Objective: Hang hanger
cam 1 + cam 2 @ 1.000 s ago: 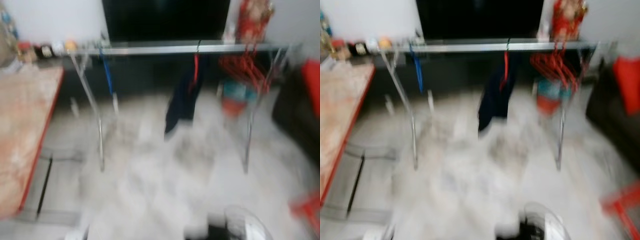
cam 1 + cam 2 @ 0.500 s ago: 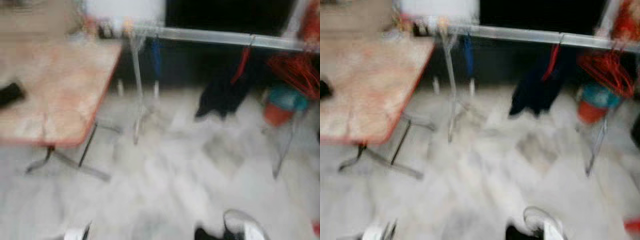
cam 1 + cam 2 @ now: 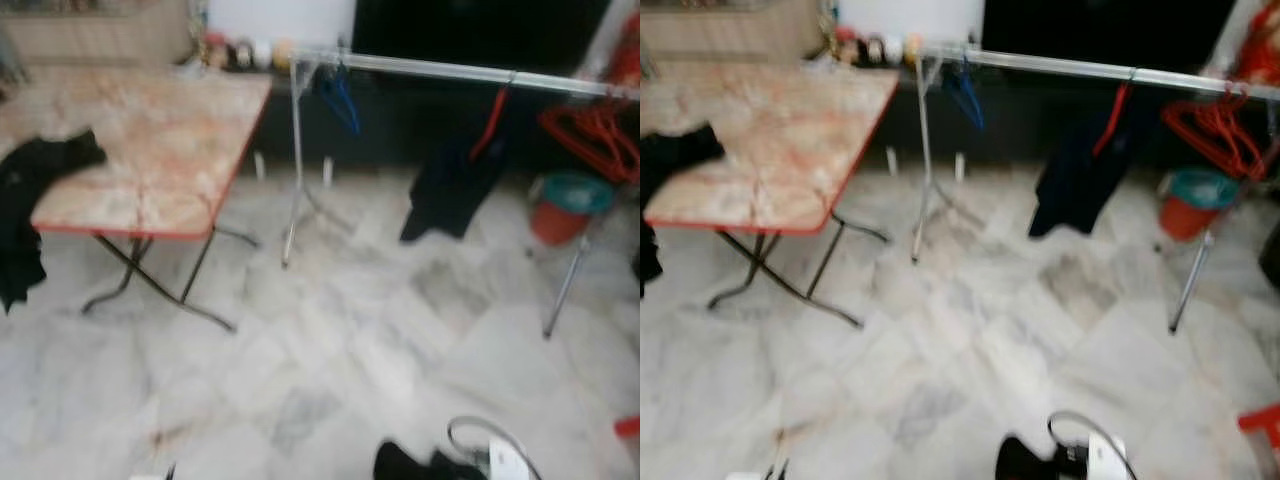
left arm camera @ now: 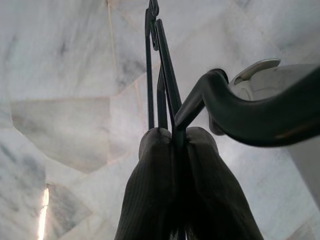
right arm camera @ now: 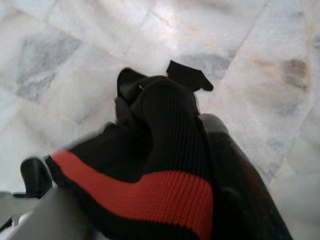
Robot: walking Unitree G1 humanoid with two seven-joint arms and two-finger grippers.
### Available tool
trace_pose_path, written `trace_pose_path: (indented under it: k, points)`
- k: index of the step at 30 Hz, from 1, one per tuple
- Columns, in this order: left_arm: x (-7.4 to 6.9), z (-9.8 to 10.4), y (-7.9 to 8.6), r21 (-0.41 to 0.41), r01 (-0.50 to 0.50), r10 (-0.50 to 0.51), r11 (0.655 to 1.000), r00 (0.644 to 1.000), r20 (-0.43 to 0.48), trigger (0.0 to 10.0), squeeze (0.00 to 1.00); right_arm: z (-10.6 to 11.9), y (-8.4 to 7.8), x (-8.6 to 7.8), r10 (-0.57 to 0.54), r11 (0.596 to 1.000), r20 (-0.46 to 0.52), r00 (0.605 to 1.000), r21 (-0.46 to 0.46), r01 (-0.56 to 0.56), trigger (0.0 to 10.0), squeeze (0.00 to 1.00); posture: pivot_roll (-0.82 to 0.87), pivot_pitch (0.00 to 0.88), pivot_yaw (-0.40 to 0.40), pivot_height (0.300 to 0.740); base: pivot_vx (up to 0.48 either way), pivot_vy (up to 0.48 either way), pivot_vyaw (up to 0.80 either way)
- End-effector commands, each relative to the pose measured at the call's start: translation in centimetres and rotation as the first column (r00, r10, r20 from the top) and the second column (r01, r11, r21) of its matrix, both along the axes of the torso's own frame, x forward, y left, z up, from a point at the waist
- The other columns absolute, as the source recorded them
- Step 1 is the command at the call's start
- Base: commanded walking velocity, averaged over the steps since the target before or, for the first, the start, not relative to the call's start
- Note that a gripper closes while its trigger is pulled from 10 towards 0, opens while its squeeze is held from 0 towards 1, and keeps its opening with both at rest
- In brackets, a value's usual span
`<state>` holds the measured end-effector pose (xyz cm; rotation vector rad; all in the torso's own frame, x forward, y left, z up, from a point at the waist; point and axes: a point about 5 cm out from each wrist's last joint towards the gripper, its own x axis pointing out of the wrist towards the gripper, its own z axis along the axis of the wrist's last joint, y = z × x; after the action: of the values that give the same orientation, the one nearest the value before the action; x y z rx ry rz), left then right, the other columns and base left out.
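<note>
Your hanger [image 4: 159, 65], a thin dark one, sits pinched between the two black fingers [image 4: 150, 190] of the left gripper [image 4: 172, 137]; the jaws are closed tight on it, and its bars run out from the fingertips over the marble floor [image 4: 65, 60]. A curved dark part of the hanger sticks out just beside the fingers.

Your right gripper [image 5: 165, 120] has a black knitted cloth with a red band [image 5: 150, 165] bunched around it. The cloth covers the fingers, so you cannot tell how far the jaws are open. Pale marble tiles lie below it.

From the head cameras, you see a silver clothes rail [image 3: 450, 72] standing across the far side of the room. On it hang a blue hanger [image 3: 340, 95] near the left end, a dark garment on a red hanger [image 3: 450, 185] near the middle, and a bunch of red hangers [image 3: 595, 130] towards the right end. An orange and teal bucket [image 3: 568, 205] stands on the floor beneath that bunch.

To your left is the bench [image 3: 150, 150], a folding one with a red edge and a marbled top. A black garment [image 3: 30, 190] lies over its left edge and hangs down. Small items [image 3: 245, 52] are lined up past its far right corner, too blurred to identify.
</note>
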<state>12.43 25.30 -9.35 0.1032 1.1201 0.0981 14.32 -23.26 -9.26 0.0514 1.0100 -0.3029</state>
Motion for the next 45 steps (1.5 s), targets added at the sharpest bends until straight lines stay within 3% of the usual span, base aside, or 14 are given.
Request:
trace_pose_path:
  k: [1, 8, 9, 10, 13, 18, 25, 28, 30, 32, 36, 37, 40, 45]
  points:
    - [-0.4, -0.2, -0.2, 0.009, 0.018, -0.018, 1.0, 1.0, -0.015, 10.0, 0.0, 0.3, -0.4, 0.5, -0.025, 1.0, 0.035, 0.999, -0.007, 0.025, 10.0, 0.0, 0.12, 0.0, -0.014, 0.74, -0.255, 0.0, 0.0]
    - [0.3, 0.2, -0.1, 0.06, 0.067, -0.07, 0.996, 0.997, 0.04, 10.0, 0.0, 0.6, -0.6, 0.8, -0.056, 0.998, 0.086, 0.995, -0.023, 0.059, 10.0, 0.0, 0.12, 0.0, -0.02, 0.74, -0.073, 0.0, 0.0]
    - [0.4, 0.2, -0.1, 0.071, 0.076, -0.08, 0.995, 0.995, 0.056, 10.0, 0.0, 1.7, 0.0, 3.5, -0.043, 0.998, 0.171, 0.984, -0.034, 0.05, 10.0, 0.0, 0.12, 0.0, -0.023, 0.74, 0.0, 0.0, 0.0]
    - [5.4, 2.5, -0.6, 0.097, 0.139, -0.16, 0.986, 0.951, 0.266, 10.0, 0.0, 3.9, 0.4, 7.6, -0.032, 0.998, 0.302, 0.953, -0.045, 0.048, 10.0, 0.0, 0.13, 0.0, -0.024, 0.74, 0.0, 0.0, 0.0]
    - [9.9, 5.7, -1.0, 0.138, 0.206, -0.247, 0.969, 0.858, 0.45, 10.0, 0.0, 5.8, 0.0, 10.0, -0.035, 0.996, 0.391, 0.92, -0.057, 0.062, 10.0, 0.0, 0.13, 0.0, -0.028, 0.74, 0.0, 0.0, 0.0]
    - [14.0, 9.8, -2.0, 0.191, 0.329, -0.375, 0.925, 0.7, 0.608, 10.0, 0.0, 9.5, -0.5, 13.9, 0.031, 0.994, 0.534, 0.845, -0.102, 0.028, 10.0, 0.0, 0.13, 0.0, -0.031, 0.74, 0.0, 0.0, 0.0]
    - [16.5, 13.8, -4.3, 0.169, 0.455, -0.427, 0.874, 0.556, 0.713, 10.0, 0.0, 12.7, 0.4, 17.2, 0.091, 0.993, 0.625, 0.775, -0.117, -0.022, 10.0, 0.0, 0.13, 0.0, -0.033, 0.74, 0.0, 0.0, 0.0]
    - [16.8, 15.7, -6.4, 0.097, 0.59, -0.452, 0.802, 0.491, 0.745, 10.0, 0.0, 13.7, 1.0, 18.3, 0.134, 0.989, 0.627, 0.768, -0.132, -0.065, 10.0, 0.0, 0.13, 0.0, -0.033, 0.74, 0.0, 0.0, 0.0]
    - [16.3, 16.7, -8.1, 0.064, 0.725, -0.534, 0.685, 0.44, 0.722, 10.0, 0.0, 14.2, 1.9, 19.1, 0.231, 0.972, 0.579, 0.782, -0.177, -0.156, 10.0, 0.0, 0.13, 0.0, -0.033, 0.74, 0.0, 0.0, 0.0]
    - [16.1, 16.8, -8.5, 0.058, 0.753, -0.555, 0.655, 0.428, 0.713, 10.0, 0.0, 14.2, 2.1, 19.3, 0.262, 0.963, 0.558, 0.788, -0.2, -0.179, 10.0, 0.0, 0.12, 0.0, -0.033, 0.74, 0.0, 0.0, 0.0]
    - [14.5, 17.4, -10.2, -0.003, 0.89, -0.685, 0.455, 0.353, 0.638, 10.0, 0.0, 15.0, 4.1, 20.4, 0.501, 0.857, 0.436, 0.748, -0.369, -0.359, 10.0, 0.0, 0.12, 0.0, -0.027, 0.74, 0.0, 0.0, 0.0]
    - [14.5, 17.4, -10.2, -0.003, 0.89, -0.685, 0.455, 0.353, 0.638, 10.0, 0.0, 15.0, 4.1, 20.4, 0.501, 0.857, 0.436, 0.748, -0.369, -0.359, 10.0, 0.0, 0.12, 0.0, -0.027, 0.74, 0.0, 0.0, 0.0]
    - [12.7, 17.7, -10.8, -0.076, 0.941, -0.758, 0.331, 0.313, 0.572, 10.0, 0.0, 15.4, 4.2, 20.8, 0.465, 0.873, 0.424, 0.777, -0.365, -0.323, 10.0, 0.0, 0.13, 0.0, -0.026, 0.74, 0.0, 0.0, 0.0]
    - [11.6, 18.0, -11.1, -0.114, 0.956, -0.786, 0.27, 0.288, 0.547, 10.0, 0.0, 15.5, 3.5, 20.9, 0.409, 0.891, 0.414, 0.813, -0.373, -0.258, 10.0, 0.0, 0.13, 0.0, -0.028, 0.74, 0.0, 0.0, 0.0]
